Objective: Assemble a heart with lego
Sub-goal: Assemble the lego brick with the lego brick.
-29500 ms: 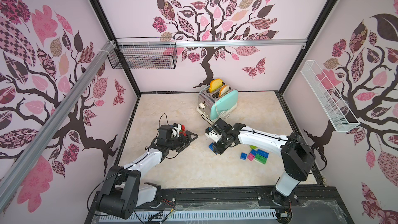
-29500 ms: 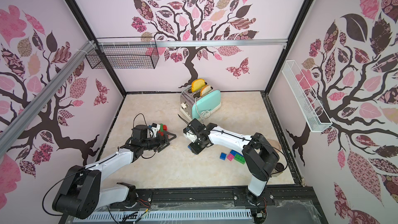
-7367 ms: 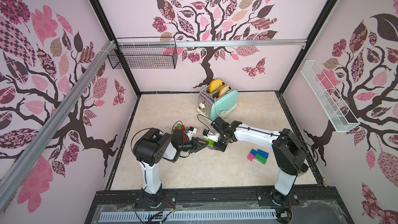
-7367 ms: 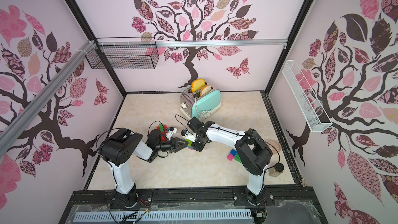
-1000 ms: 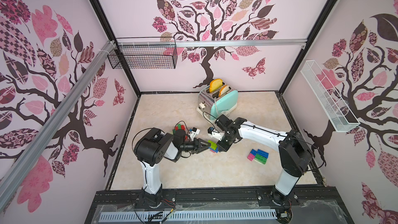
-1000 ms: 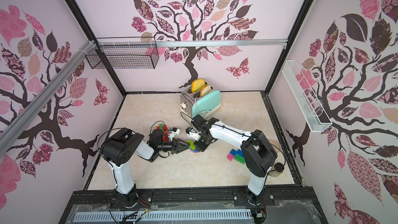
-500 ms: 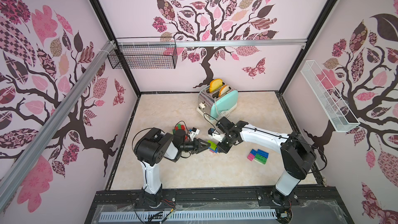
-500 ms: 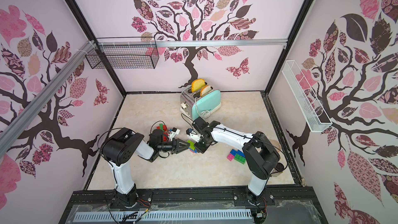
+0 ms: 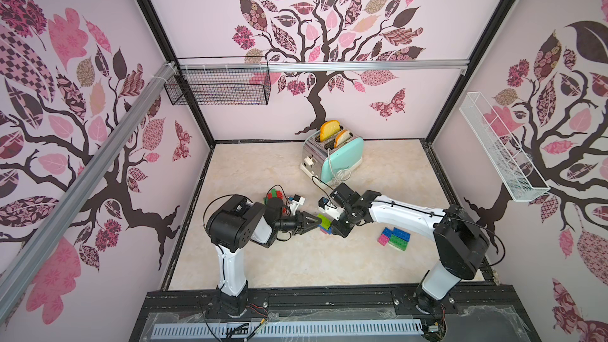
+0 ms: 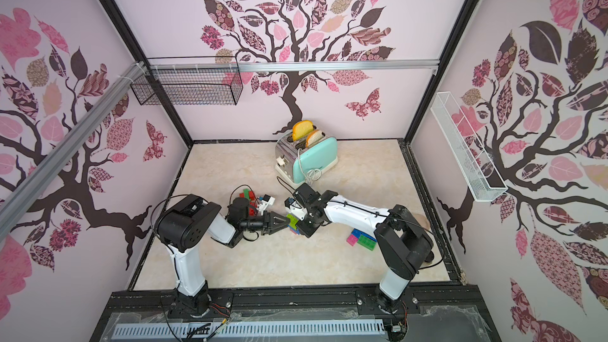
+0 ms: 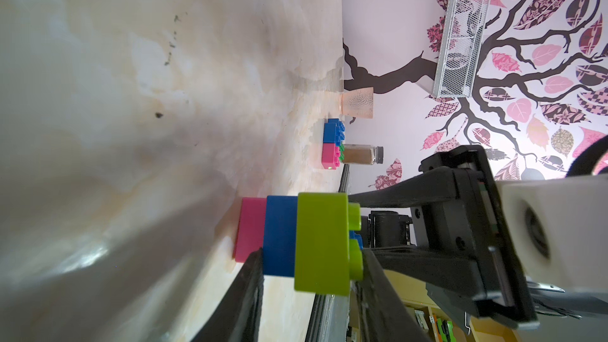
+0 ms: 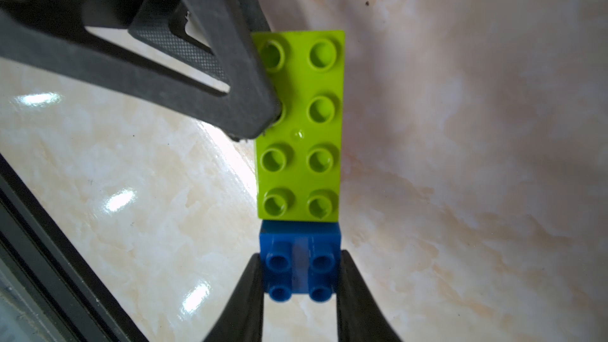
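Currently a three-layer lego stack is seen at mid-table on the cream marbled tabletop [image 9: 296, 268]. A pink plastic brick [image 11: 251, 228] lies at the bottom, a blue studded plastic brick [image 12: 300, 268] is seated on it, and a lime-green studded 2x4 plastic brick [image 12: 301, 126] is on top. The lime-green brick is offset, so four blue studs are left uncovered.

Jaws: the left gripper [image 11: 311, 258] is clamped top-to-bottom across the blue and lime-green layers. One finger is laid on the lime-green studs; the other seems to be tucked under the blue brick's overhanging end. The right gripper [image 12: 300, 278] is pinched on the two sides of the blue brick's exposed end.

Progress (judged): early. Only a short column is joined, and no heart outline can be recognised yet. Seating the lime-green brick is taken to be the step in hand. The remaining bricks are still to be fetched and added.

Count:
- Stack: 3 bricks (1 pink, 1 blue, 1 lime-green).
- Loose cluster [image 9: 394, 238], near the right arm and well apart from the stack: 1 pink, 1 green, and blue that cannot be resolved as one brick or two.
- Red and green bricks [image 9: 274, 194] behind the left wrist: partly hidden, so the number is not determined.
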### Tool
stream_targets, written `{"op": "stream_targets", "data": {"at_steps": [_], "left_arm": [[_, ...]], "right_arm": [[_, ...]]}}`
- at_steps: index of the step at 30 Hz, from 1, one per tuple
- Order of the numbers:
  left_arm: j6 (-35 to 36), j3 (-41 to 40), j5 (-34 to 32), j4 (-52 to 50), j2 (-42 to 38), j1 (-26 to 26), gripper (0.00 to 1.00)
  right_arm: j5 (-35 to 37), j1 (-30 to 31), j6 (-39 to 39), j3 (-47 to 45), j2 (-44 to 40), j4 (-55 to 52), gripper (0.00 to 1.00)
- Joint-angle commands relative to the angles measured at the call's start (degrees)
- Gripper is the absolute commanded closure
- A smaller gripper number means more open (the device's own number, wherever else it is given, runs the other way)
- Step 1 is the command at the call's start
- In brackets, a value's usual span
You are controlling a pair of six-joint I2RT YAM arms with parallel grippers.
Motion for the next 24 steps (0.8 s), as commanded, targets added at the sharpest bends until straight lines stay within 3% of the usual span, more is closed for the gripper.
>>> {"op": "stream_targets", "data": {"at_steps": [1,12,19,24], "left_arm": [[-0.42,-0.16,1.33,2.4,1.19,-0.34,0.6],[-0.62,0.03,1.75,2.57,1.46,-0.31,0.6],[-0.49,0.04,1.8,2.58,1.27,-0.34,0.6],[-0.49,0.05,1.76,2.6,0.98,-0.35,0.6]], "right_arm": [[1.05,0.65,0.28,1.18,2.66,-0.45,0.85],[13.67,5.5,1.38,-3.42,1.98,7.15,0.86],[9.78,5.7,-0.03,-0.81,3.34,3.98,0.86],[10.0,5.54,-0.13,9.08,8.94,-7.11,0.86]]}}
